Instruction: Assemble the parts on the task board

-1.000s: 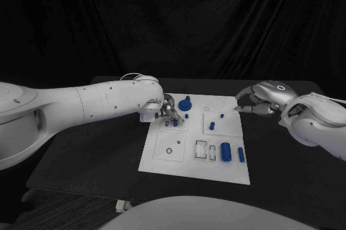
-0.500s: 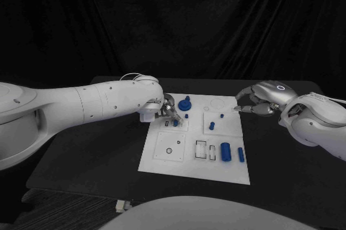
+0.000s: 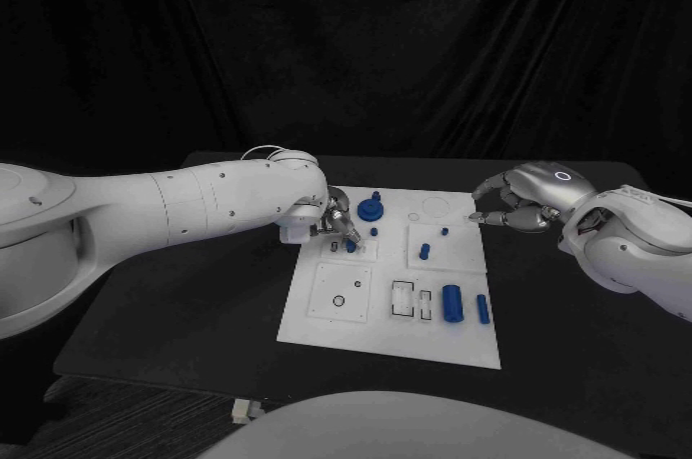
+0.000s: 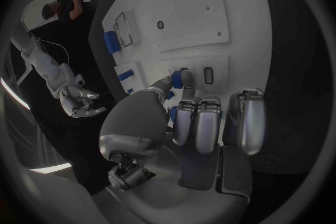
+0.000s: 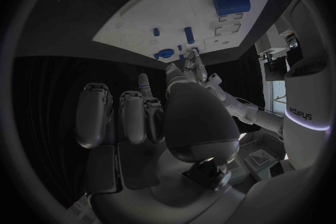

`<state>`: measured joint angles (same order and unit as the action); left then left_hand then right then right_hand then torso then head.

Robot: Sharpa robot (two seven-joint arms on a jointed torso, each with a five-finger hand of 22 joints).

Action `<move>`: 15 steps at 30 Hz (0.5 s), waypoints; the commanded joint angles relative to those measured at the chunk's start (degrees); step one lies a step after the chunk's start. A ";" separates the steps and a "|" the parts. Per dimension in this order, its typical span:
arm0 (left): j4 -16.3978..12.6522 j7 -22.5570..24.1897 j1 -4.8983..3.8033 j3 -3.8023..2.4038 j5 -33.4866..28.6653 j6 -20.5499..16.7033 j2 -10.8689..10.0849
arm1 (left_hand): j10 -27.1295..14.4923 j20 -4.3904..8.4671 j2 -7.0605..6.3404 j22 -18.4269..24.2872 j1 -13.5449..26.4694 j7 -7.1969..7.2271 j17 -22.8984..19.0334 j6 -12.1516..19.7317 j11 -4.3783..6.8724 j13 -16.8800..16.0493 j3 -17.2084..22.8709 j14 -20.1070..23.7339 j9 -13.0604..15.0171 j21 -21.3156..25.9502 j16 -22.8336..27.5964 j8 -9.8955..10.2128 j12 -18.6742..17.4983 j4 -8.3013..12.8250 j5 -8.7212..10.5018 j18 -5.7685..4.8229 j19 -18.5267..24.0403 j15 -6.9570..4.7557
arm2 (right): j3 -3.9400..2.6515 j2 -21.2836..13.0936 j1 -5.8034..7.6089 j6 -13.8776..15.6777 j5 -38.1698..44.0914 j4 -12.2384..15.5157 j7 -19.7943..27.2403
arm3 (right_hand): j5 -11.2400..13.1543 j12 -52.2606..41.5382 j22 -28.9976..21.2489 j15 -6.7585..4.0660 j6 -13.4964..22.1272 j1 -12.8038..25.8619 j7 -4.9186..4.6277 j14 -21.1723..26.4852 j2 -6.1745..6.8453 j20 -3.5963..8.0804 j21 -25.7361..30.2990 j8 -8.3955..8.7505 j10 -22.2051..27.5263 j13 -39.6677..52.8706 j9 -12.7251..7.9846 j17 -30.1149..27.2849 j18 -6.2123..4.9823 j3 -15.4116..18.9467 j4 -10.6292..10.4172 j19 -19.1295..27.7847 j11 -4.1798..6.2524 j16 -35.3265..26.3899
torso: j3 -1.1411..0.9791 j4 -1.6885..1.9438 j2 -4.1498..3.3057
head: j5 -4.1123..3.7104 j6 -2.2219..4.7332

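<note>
The white task board (image 3: 361, 319) lies mid-table. My left hand (image 3: 333, 222) is over its far left part and pinches a small blue peg (image 3: 351, 246) between thumb and finger, its lower end at the board beside a small rectangular slot (image 4: 209, 74). The left wrist view shows the same peg (image 4: 185, 78) at my fingertips (image 4: 183, 117). A blue knob (image 3: 371, 210) stands just beyond the hand. My right hand (image 3: 512, 208) hovers off the board's far right corner, fingers curled in with nothing in them (image 5: 133, 117).
Other blue parts on the board: a short peg (image 3: 426, 250), a tiny one (image 3: 444, 231), a thick cylinder (image 3: 453, 303) and a slim one (image 3: 482, 308) near the right edge. Outlined slots (image 3: 402, 297) and a ring hole (image 3: 338, 301) lie in the near half.
</note>
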<state>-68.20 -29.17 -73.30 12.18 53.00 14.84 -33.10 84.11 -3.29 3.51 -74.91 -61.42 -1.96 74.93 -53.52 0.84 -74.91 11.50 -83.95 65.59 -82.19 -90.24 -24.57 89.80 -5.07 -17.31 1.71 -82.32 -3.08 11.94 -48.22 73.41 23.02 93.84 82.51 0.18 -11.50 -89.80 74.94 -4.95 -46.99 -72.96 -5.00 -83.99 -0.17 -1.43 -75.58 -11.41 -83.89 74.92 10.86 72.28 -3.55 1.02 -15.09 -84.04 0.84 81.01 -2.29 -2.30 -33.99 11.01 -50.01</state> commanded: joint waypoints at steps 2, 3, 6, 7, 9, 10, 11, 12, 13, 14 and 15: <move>-0.08 0.96 0.08 -0.03 -0.38 0.65 0.06 | 5.89 0.23 -0.12 -9.62 -1.08 -0.16 15.07 0.32 0.29 -15.09 1.87 -6.05 -0.38 0.42 0.24 0.79 0.20 0.86 -1.26 0.95 0.20 -0.34 | -0.04 -0.02 -0.23 -0.18 0.12 -0.06 -1.07 | -0.37 -0.20 10.57 0.58 -0.18 0.19 -0.29 -3.01 -0.51 -0.40 0.22 -0.06 -6.11 15.08 -0.07 -0.03 0.20 0.20 -0.20 -1.40 -0.34 -0.26 | 0.01 0.02 -0.03 | 0.04 0.01; -0.10 0.99 0.08 -0.03 -0.38 0.60 0.04 | 5.89 0.24 -0.17 -9.66 -1.13 -0.16 15.07 0.25 0.28 -15.09 2.42 -6.05 -0.46 0.40 0.24 0.94 0.20 1.06 -1.19 0.94 0.16 -0.34 | -0.04 -0.02 -0.25 -0.19 0.12 -0.07 -1.07 | -0.37 -0.20 10.57 0.58 -0.18 0.19 -0.29 -3.01 -0.51 -0.40 0.22 -0.06 -6.11 15.08 -0.07 -0.03 0.20 0.20 -0.20 -1.40 -0.34 -0.26 | 0.02 0.01 -0.02 | 0.05 0.01; -0.16 0.99 0.08 -0.03 -0.38 0.44 -0.04 | 5.89 0.21 -0.38 -9.73 -1.19 -0.13 15.07 -0.01 0.31 -15.09 3.42 -6.05 -0.56 0.40 0.24 1.14 0.20 1.48 -1.39 0.93 0.12 -0.36 | -0.04 -0.03 -0.30 -0.20 0.12 -0.08 -1.08 | -0.44 -0.20 10.57 0.58 -0.18 0.19 -0.29 -3.00 -0.56 -0.40 0.24 -0.06 -6.11 15.08 -0.09 -0.12 0.20 0.20 -0.20 -1.40 -0.34 -0.30 | 0.03 0.00 -0.02 | 0.07 0.01; -0.18 0.96 0.08 -0.03 -0.38 0.40 -0.06 | 5.89 0.21 -0.41 -9.74 -1.18 -0.13 15.07 -0.05 0.32 -15.09 3.55 -6.05 -0.58 0.40 0.24 1.17 0.20 1.53 -1.43 0.92 0.11 -0.36 | -0.04 -0.03 -0.32 -0.20 0.12 -0.09 -1.08 | -0.44 -0.20 10.57 0.58 -0.18 0.19 -0.29 -3.00 -0.56 -0.40 0.24 -0.06 -6.11 15.08 -0.09 -0.12 0.20 0.20 -0.20 -1.40 -0.34 -0.30 | 0.02 0.01 -0.01 | 0.07 0.01; -0.22 0.90 0.08 -0.03 -0.38 0.33 -0.11 | 5.89 0.22 -0.52 -9.75 -1.14 -0.13 15.07 -0.12 0.32 -15.09 3.85 -6.05 -0.64 0.41 0.24 1.27 0.20 1.65 -1.43 0.92 0.10 -0.37 | -0.04 -0.04 -0.36 -0.21 0.12 -0.10 -1.08 | -0.44 -0.20 10.57 0.58 -0.18 0.19 -0.29 -3.00 -0.56 -0.40 0.24 -0.06 -6.11 15.08 -0.09 -0.12 0.20 0.20 -0.20 -1.40 -0.34 -0.30 | 0.03 0.01 -0.02 | 0.09 0.01; -0.22 0.88 0.08 -0.03 -0.38 0.31 -0.13 | 5.89 0.22 -0.52 -9.75 -1.14 -0.13 15.07 -0.12 0.32 -15.09 3.85 -6.05 -0.64 0.41 0.24 1.27 0.20 1.65 -1.43 0.92 0.10 -0.37 | -0.04 -0.04 -0.37 -0.22 0.12 -0.11 -1.08 | -0.44 -0.20 10.57 0.58 -0.18 0.19 -0.29 -3.00 -0.56 -0.40 0.24 -0.06 -6.11 15.08 -0.09 -0.12 0.20 0.20 -0.20 -1.40 -0.34 -0.30 | 0.02 0.01 -0.02 | 0.10 0.01; -0.23 0.83 0.08 -0.03 -0.38 0.27 -0.17 | 5.89 0.22 -0.55 -9.76 -1.11 -0.14 15.07 -0.14 0.32 -15.09 3.95 -6.05 -0.66 0.40 0.24 1.31 0.20 1.67 -1.40 0.92 0.09 -0.37 | -0.04 -0.05 -0.39 -0.22 0.12 -0.12 -1.07 | -0.44 -0.20 10.57 0.58 -0.18 0.19 -0.29 -3.00 -0.56 -0.40 0.24 -0.06 -6.11 15.08 -0.09 -0.12 0.20 0.20 -0.20 -1.40 -0.34 -0.30 | 0.03 0.00 -0.02 | 0.10 0.01; -0.24 0.79 0.08 -0.03 -0.38 0.25 -0.19 | 5.89 0.22 -0.59 -9.75 -1.07 -0.15 15.07 -0.15 0.32 -15.09 4.18 -6.05 -0.72 0.45 0.24 1.41 0.20 1.72 -1.36 0.93 0.12 -0.37 | -0.04 -0.05 -0.40 -0.23 0.12 -0.12 -1.08 | -0.44 -0.20 10.57 0.58 -0.18 0.19 -0.29 -3.00 -0.56 -0.40 0.24 -0.06 -6.11 15.08 -0.09 -0.12 0.20 0.20 -0.20 -1.40 -0.34 -0.30 | 0.02 0.00 -0.02 | 0.09 0.01; -0.25 0.74 0.08 -0.03 -0.38 0.23 -0.21 | 5.89 0.22 -0.59 -9.75 -1.07 -0.15 15.07 -0.15 0.32 -15.09 4.18 -6.05 -0.72 0.45 0.24 1.41 0.20 1.72 -1.36 0.93 0.12 -0.37 | -0.04 -0.06 -0.41 -0.24 0.12 -0.13 -1.08 | -0.44 -0.20 10.57 0.58 -0.18 0.19 -0.29 -3.00 -0.56 -0.40 0.24 -0.06 -6.11 15.08 -0.09 -0.12 0.20 0.20 -0.20 -1.40 -0.34 -0.30 | 0.02 0.00 -0.02 | 0.09 0.01; -0.25 0.71 0.08 -0.03 -0.38 0.22 -0.23 | 5.89 0.22 -0.59 -9.75 -1.07 -0.15 15.07 -0.15 0.32 -15.09 4.18 -6.05 -0.72 0.45 0.24 1.41 0.20 1.72 -1.36 0.93 0.12 -0.37 | -0.04 -0.06 -0.42 -0.25 0.12 -0.13 -1.08 | -0.50 -0.20 10.56 0.58 -0.18 0.19 -0.29 -2.99 -0.60 -0.40 0.25 -0.05 -6.11 15.08 -0.10 -0.17 0.20 0.21 -0.20 -1.40 -0.34 -0.33 | 0.02 0.00 -0.02 | 0.09 0.01; -0.26 0.66 0.08 -0.03 -0.38 0.23 -0.25 | 5.89 0.22 -0.59 -9.75 -1.07 -0.15 15.07 -0.15 0.32 -15.09 4.18 -6.05 -0.72 0.45 0.24 1.41 0.20 1.72 -1.36 0.93 0.12 -0.37 | -0.04 -0.06 -0.43 -0.26 0.12 -0.14 -1.09 | -0.50 -0.20 10.56 0.58 -0.18 0.19 -0.29 -2.99 -0.60 -0.40 0.25 -0.05 -6.11 15.08 -0.10 -0.17 0.20 0.21 -0.20 -1.40 -0.34 -0.33 | 0.01 0.00 0.00 | 0.10 0.01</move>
<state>-68.31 -29.09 -73.30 12.19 53.00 14.85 -33.37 84.11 -3.29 3.04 -74.91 -62.14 -2.38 74.92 -53.35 0.83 -74.91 15.37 -83.95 64.84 -81.97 -90.24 -23.51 89.80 -3.23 -18.37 1.70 -82.32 -3.07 11.94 -48.23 73.12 22.97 93.84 82.40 0.14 -11.74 -89.80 74.93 -4.95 -46.99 -72.88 -5.00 -83.99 -0.24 -1.43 -75.58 -11.41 -83.89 74.91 10.80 72.16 -3.55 1.02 -15.09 -84.04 0.84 81.01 -2.27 -2.29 -34.00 11.11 -50.01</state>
